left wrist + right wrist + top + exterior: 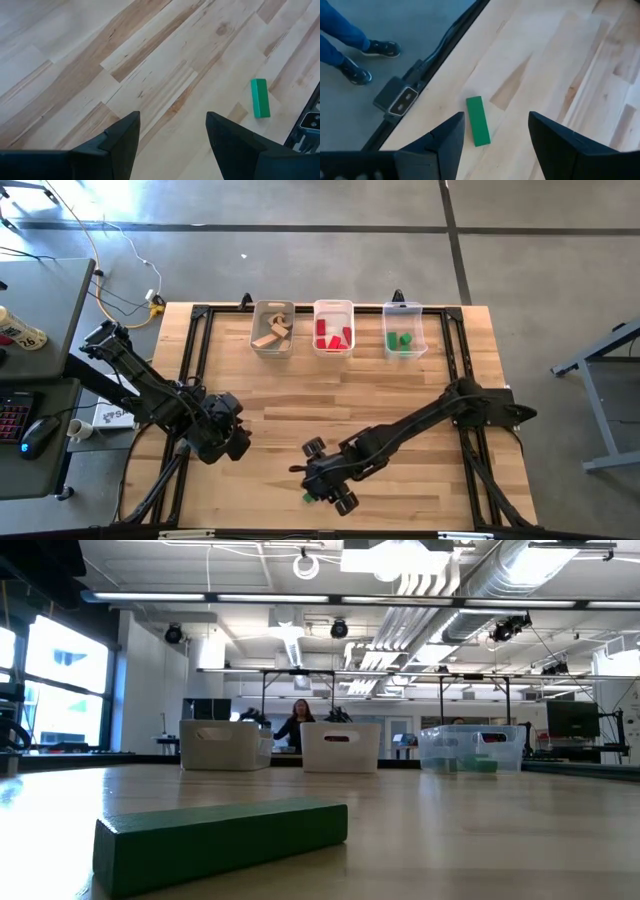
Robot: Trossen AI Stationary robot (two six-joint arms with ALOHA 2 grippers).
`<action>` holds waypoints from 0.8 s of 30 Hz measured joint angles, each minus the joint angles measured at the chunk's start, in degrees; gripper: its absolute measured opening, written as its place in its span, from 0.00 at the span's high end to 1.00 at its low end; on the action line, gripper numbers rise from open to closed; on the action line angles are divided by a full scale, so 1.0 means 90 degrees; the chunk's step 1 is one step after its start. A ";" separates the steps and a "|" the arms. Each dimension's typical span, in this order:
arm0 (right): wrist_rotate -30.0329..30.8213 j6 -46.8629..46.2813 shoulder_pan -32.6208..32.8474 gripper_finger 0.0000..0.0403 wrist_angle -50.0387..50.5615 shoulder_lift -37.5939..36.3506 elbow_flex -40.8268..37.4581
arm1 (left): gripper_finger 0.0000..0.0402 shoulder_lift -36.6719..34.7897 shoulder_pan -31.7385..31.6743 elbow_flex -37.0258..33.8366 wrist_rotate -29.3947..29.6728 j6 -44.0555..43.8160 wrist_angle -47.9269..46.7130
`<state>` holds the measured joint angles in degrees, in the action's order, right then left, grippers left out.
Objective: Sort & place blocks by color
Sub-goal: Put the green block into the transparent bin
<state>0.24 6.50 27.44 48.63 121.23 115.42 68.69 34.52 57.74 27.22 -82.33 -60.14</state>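
A single green block [308, 498] lies flat on the table close to its near edge; the low view shows it large in front [220, 835]. My right gripper [322, 478] hovers open well above it. In the right wrist view the green block [478, 121] lies ahead of the open fingers [496, 116], nearer one fingertip and untouched. My left gripper [228, 438] is open over bare table at the left; its wrist view [172, 116] shows the same green block [260, 97] farther off.
Three translucent bins stand in a row at the far edge: one with plain wood blocks [272, 328], one with red blocks [333, 325], one with green blocks [404, 330]. A black frame [400, 100] runs along the near edge. A person's legs [350, 35] stand beyond it.
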 joint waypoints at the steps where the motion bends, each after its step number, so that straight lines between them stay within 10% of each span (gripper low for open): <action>1: -0.0006 -0.0002 0.0017 0.49 -0.0004 0.0050 0.0000 | 0.47 0.0000 0.0000 0.0000 0.0000 -0.0002 0.0004; 24: -0.0543 0.0177 0.0045 0.49 -0.0225 0.1335 -0.0005 | 0.47 0.0000 0.0000 0.0000 0.0002 -0.0002 0.0002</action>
<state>-4.65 8.09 27.85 46.60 133.25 115.37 68.69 34.52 57.74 27.24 -82.35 -60.12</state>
